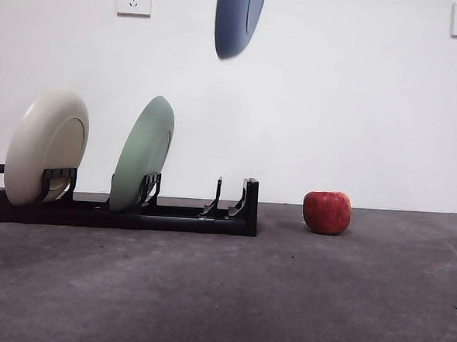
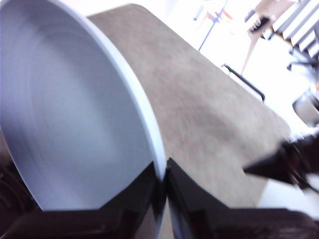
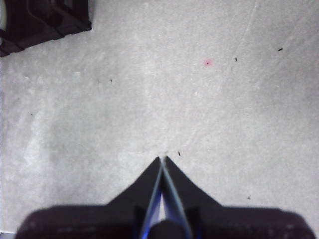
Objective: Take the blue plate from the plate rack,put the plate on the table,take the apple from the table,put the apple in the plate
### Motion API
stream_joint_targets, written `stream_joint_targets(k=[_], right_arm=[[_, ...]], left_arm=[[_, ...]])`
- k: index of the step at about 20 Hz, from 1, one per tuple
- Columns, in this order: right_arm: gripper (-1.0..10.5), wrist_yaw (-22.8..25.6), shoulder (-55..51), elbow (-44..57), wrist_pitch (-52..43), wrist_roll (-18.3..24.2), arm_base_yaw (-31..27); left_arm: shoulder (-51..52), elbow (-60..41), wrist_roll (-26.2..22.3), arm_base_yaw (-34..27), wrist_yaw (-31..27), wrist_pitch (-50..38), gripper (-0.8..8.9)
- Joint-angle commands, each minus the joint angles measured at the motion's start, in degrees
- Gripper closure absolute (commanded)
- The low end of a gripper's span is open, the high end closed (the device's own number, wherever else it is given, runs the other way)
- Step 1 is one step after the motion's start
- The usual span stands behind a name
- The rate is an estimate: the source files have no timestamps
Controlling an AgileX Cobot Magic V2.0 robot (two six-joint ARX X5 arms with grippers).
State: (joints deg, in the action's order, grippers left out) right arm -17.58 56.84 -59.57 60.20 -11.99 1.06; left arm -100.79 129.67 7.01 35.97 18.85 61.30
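Left gripper (image 2: 163, 172) clamped on blue plate (image 1: 239, 17) rim — held on edge, high above the plate rack (image 1: 171, 214) for clearance. Right gripper (image 3: 163, 160) closed, empty — waiting over the table (image 3: 174, 99); apple (image 1: 327, 212) untouched.

The left gripper (image 2: 164, 174) shows two black fingers (image 2: 137, 191) — broad, angular wedges with matte faces that taper to narrow tips. The right gripper (image 3: 162, 162) has the same black, wedge-shaped fingers (image 3: 144, 186), their inner edges lined bluish, rising from a wide dark body — blurred at the base.
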Motion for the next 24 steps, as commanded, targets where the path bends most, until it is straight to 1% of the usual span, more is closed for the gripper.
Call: stream_joint_targets(k=[1,3,5,6,9,11,13,15,18,20,22,24], right_arm=[[9.5,0.04,0.02,-0.28,-0.15,0.61,0.07],[9.5,0.04,0.02,-0.28,-0.13,0.59,0.11],[9.5,0.04,0.02,-0.28,-0.15,0.59,0.11],[9.5,0.04,0.02,-0.26,-0.13,0.59,0.11],[9.5,0.04,0.02,-0.26,0.11,0.61,0.11],[9.5,0.04,0.02,-0.26,0.55,0.66,0.11],[9.5,0.04,0.00,-0.26,1.29,1.09,0.11],[9.5,0.04,0.00,-0.26,1.53,1.64,0.11],[9.5,0.04,0.00,-0.26,0.79,1.62,0.11],[9.5,0.04,0.00,-0.26,0.90,1.64,0.11],[9.5,0.04,0.00,-0.26,1.42,1.70,0.11],[9.5,0.07,0.00,-0.26,1.49,2.10,0.11]], left_arm=[[2.64,-0.02,-7.28,2.78,-5.09,3.58,8.22],[3.67,-0.02,-10.45,5.49,-11.39,8.94,8.22],[3.74,-0.04,-12.41,7.41,-13.79,13.77,8.22],[3.74,-0.42,-13.53,8.07,-14.84,14.25,8.22],[3.89,-0.61,-13.40,10.40,-15.98,14.29,8.22],[5.07,-2.49,-13.62,12.48,-19.61,14.36,8.22],[8.90,-9.60,-13.18,15.15,-24.02,14.34,8.22],[13.84,-18.88,-11.15,17.59,-26.73,14.34,8.22],[18.97,-30.25,-9.99,21.40,-33.92,12.26,8.22],[20.57,-36.15,-9.92,23.58,-35.82,9.35,8.22],[20.46,-40.50,-9.90,25.75,-38.21,9.11,8.22],[19.93,-45.97,-9.97,27.93,-39.78,6.56,8.22]])
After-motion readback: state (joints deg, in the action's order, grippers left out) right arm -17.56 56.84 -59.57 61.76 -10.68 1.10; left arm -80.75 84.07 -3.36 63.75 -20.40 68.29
